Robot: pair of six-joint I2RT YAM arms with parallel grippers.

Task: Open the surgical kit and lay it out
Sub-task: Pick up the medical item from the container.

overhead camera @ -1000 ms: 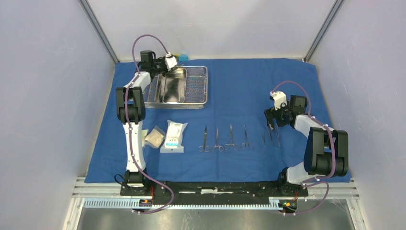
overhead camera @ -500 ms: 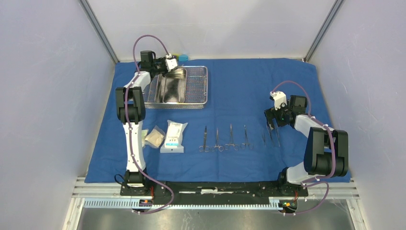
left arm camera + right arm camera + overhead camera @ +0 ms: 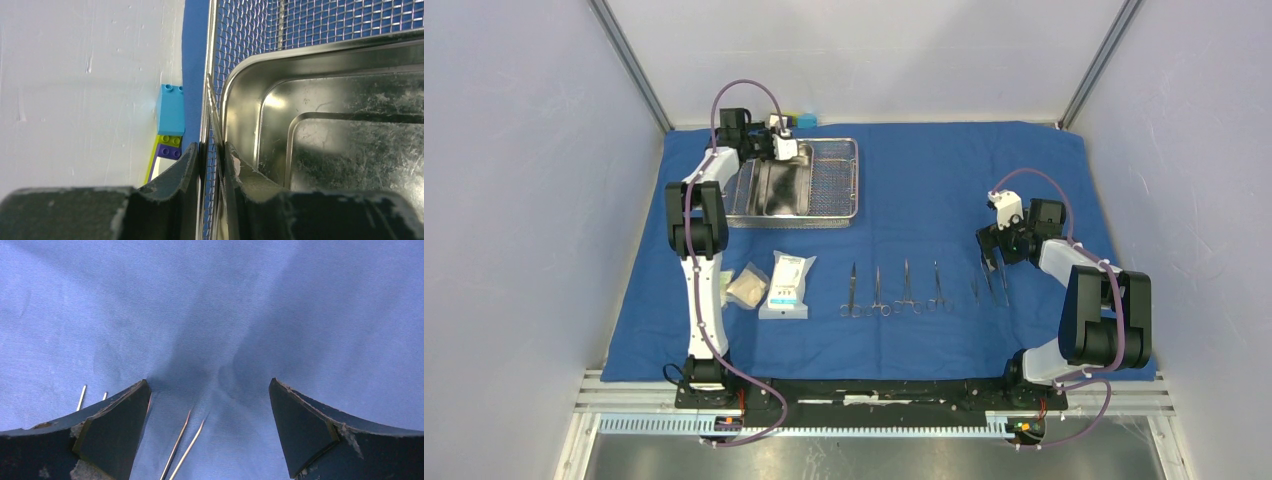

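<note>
Steel mesh basket (image 3: 832, 180), shiny pan (image 3: 782, 190) inside

Toy blocks (image 3: 804, 120) by back wall (image 3: 864, 60)
Cyan block (image 3: 171, 110) sits on white surface (image 3: 75, 90); lime block (image 3: 170, 141) & purple block (image 3: 167, 152) stacked just beside it, touching; white piece (image 3: 162, 167) next to purple, partly hidden.

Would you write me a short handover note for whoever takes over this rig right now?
Left gripper: shut on a thin metal instrument by the far rim of the basket; the pan sits inside it.
Right gripper: open, low over the tweezers, holding nothing.
Done: cloth spread flat; instruments in a row at the near middle; packets to their left.
Left: probably lift the pan out and set it on the cloth.
</note>
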